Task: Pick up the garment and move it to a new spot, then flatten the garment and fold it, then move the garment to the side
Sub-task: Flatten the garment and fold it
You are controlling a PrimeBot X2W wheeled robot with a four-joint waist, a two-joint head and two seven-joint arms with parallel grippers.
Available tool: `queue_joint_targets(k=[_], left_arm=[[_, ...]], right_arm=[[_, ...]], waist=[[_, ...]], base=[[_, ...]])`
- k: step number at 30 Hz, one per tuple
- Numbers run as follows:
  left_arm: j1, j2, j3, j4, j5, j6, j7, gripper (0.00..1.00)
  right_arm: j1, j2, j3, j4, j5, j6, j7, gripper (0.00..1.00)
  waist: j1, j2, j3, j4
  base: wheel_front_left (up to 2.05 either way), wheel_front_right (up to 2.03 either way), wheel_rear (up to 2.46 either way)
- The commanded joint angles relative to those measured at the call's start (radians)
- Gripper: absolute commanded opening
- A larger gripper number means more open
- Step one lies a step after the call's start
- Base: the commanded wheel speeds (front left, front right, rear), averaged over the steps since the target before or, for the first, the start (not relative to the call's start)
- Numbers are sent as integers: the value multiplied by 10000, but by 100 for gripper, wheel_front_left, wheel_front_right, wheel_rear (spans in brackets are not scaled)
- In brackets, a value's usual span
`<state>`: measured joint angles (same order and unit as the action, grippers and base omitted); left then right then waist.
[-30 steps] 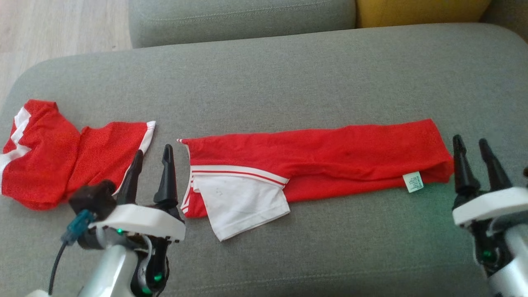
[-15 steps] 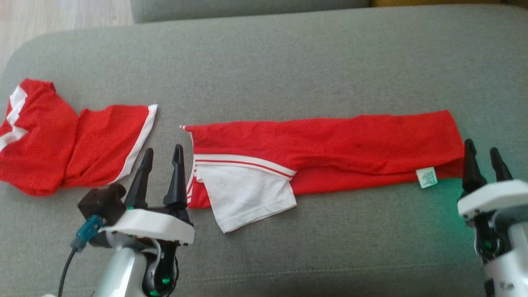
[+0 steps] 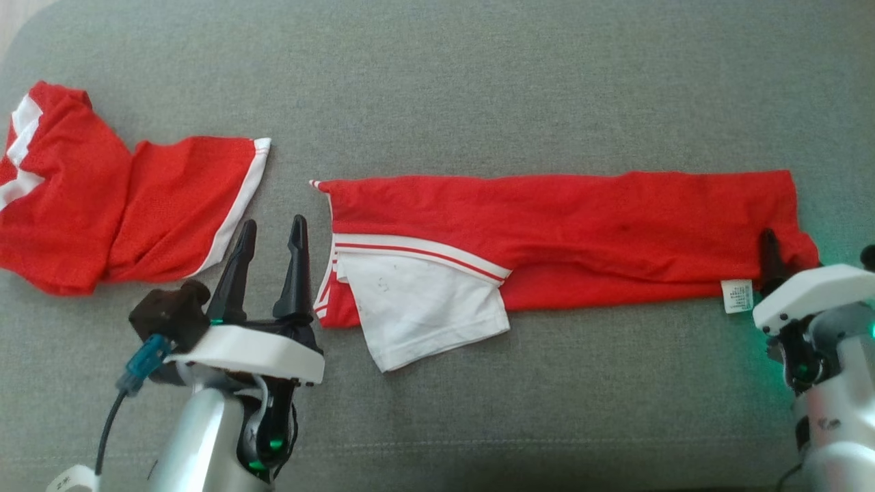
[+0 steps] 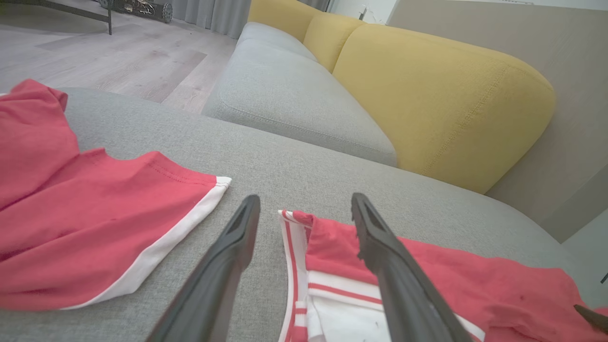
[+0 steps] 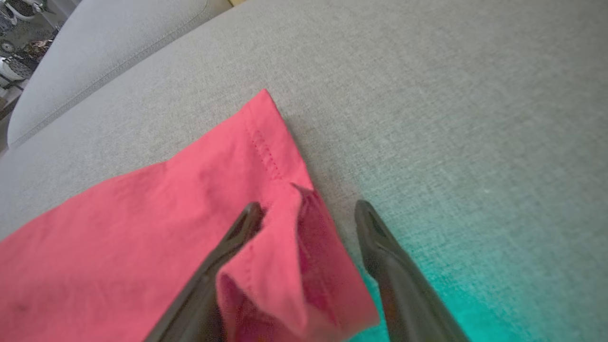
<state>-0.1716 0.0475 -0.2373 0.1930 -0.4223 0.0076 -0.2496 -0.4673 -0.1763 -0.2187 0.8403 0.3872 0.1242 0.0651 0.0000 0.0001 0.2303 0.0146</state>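
Observation:
The garment [image 3: 560, 225] is a red shirt folded into a long strip across the grey cushion [image 3: 478, 82], with a white sleeve [image 3: 424, 307] and a white label [image 3: 737, 295]. My left gripper [image 3: 273, 222] stands open just left of the garment's left end; in the left wrist view the striped collar edge of the garment [image 4: 427, 280] lies between the fingers of this gripper [image 4: 305, 198]. My right gripper [image 3: 817, 249] is open at the right end. In the right wrist view a raised fold of the garment's [image 5: 142, 228] hem sits between the open fingers of the gripper [image 5: 308, 205].
A second red and white garment [image 3: 102, 205] lies crumpled at the cushion's left end, close to my left gripper. Beyond the cushion stand a grey sofa seat [image 4: 294, 104] and yellow back cushions [image 4: 441, 104]. Wooden floor [image 4: 118, 57] lies to the left.
The head camera has tilted down, so the whole picture slid. My right gripper has come in from beside the garment's right end to straddle its hem. The left gripper has edged closer to the left end.

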Motion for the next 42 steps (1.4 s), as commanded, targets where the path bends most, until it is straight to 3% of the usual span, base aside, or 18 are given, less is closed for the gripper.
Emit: queue_joint_targets(k=[1, 4, 5, 6, 7, 13, 19, 26, 33, 42], left_arm=[[-424, 31, 349, -319, 35, 4, -121, 100], [-490, 30, 338, -306, 11, 38, -122, 100], [-506, 30, 338, -303, 4, 48, -122, 100], [-519, 30, 338, -302, -4, 59, -122, 100], [-529, 30, 339, -303, -11, 69, -122, 100], [-529, 29, 348, -281, -18, 87, -122, 100], [-481, 29, 341, -247, -10, 77, -122, 100], [-419, 28, 244, -180, -84, 70, -122, 100], [-204, 28, 227, -152, -117, 64, -122, 100], [169, 28, 189, -142, -251, 129, -122, 100]], right_arm=[[-287, -41, 202, -142, -92, 65, 106, 100], [-395, 30, 366, 102, -70, 65, 337, 100], [-403, 58, 473, 141, -22, 65, 425, 88], [-405, 78, 577, 151, 58, 65, 495, 29], [-399, 74, 666, 142, 133, 65, 521, 0], [-312, -332, 840, 23, 151, 65, 197, 0], [-482, -977, 303, 31, -402, 65, -350, 0], [-846, -1996, -947, 512, -2157, 65, -1113, 0], [-1158, -1242, -1264, 417, -2818, 65, -1156, 0], [-832, 767, 629, -1464, -1276, 65, -56, 0]], waist=[[0, -1, 17, -2], [0, -1, 36, -25], [0, -1, 32, -39], [0, -1, 25, -55], [0, -1, 14, -73], [0, -1, -124, -209], [0, -1, -300, -310], [0, -1, -551, -284], [0, -1, -1023, -258], [0, -1, -1737, -330]], base=[[0, 0, 0], [0, 0, 0], [0, 0, 0], [0, 0, 0], [0, 0, 0], [0, 0, 0], [0, 0, 0], [0, 0, 0], [0, 0, 0], [0, 0, 0]])
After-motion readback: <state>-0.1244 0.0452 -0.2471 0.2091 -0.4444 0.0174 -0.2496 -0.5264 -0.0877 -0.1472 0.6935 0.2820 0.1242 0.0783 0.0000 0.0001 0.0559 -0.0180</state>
